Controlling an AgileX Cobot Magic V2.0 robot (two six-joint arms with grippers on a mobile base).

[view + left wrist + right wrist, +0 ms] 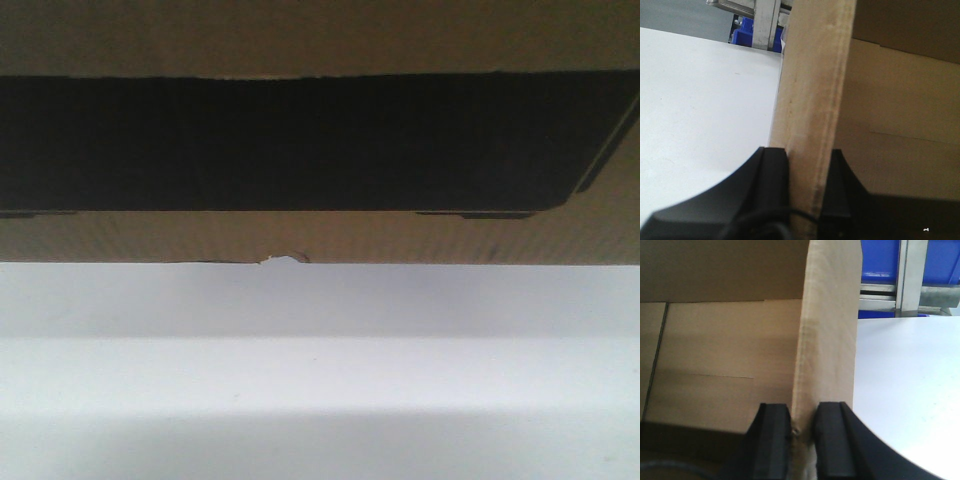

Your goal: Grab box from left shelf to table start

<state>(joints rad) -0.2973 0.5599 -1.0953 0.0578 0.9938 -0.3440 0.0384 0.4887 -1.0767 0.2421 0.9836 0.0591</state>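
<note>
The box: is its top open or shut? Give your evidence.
Open. Both wrist views look down into the box, and each gripper, left and right, pinches an upright wall edge.

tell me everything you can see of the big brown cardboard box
The large brown corrugated cardboard box fills the top of the front view, a wide black printed panel across its face and a small torn notch in its bottom edge, just above the plain white table. It is open-topped, its plain inside showing in both wrist views. The left gripper pinches one upright side wall and the right gripper the other.
</note>
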